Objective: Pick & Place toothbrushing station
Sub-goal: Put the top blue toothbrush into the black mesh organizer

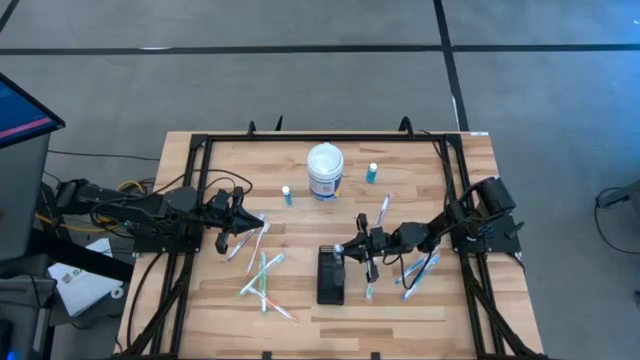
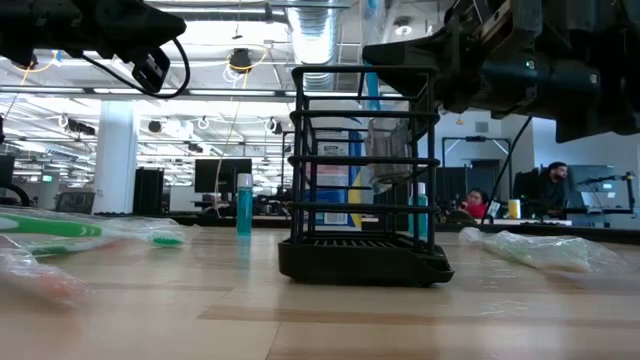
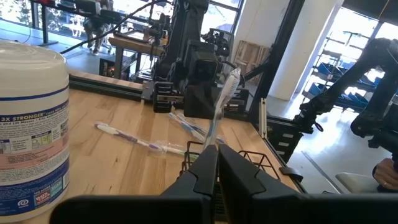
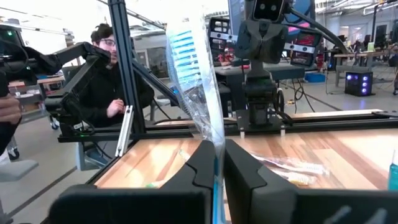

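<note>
The toothbrushing station (image 1: 331, 276), a black slotted wire holder, stands upright on its base near the table's middle (image 2: 365, 180). My right gripper (image 1: 358, 250) hovers just beyond the station's far right corner, shut on a wrapped toothbrush with blue bristles (image 4: 193, 74). My left gripper (image 1: 243, 228) waits at the table's left, pointing level, shut on nothing. In the low view both arms sit above the station's top. My left gripper holds nothing between its two fingers, which point level. The brush seen past the fingers is the one in my right gripper. My right gripper pinches the wrapped blue-bristled toothbrush by its handle (image 4: 217, 140) between its two fingers. The fingers point about level and lie across the brush. Its head rises past the fingers, and the part below them is in view.
A white round tub (image 1: 325, 170) stands at the far middle, with two small teal bottles (image 1: 287, 194) (image 1: 372, 173) beside it. Loose wrapped toothbrushes lie left of the station (image 1: 262, 275) and to its right (image 1: 420, 265). A black frame (image 1: 330, 138) edges the table.
</note>
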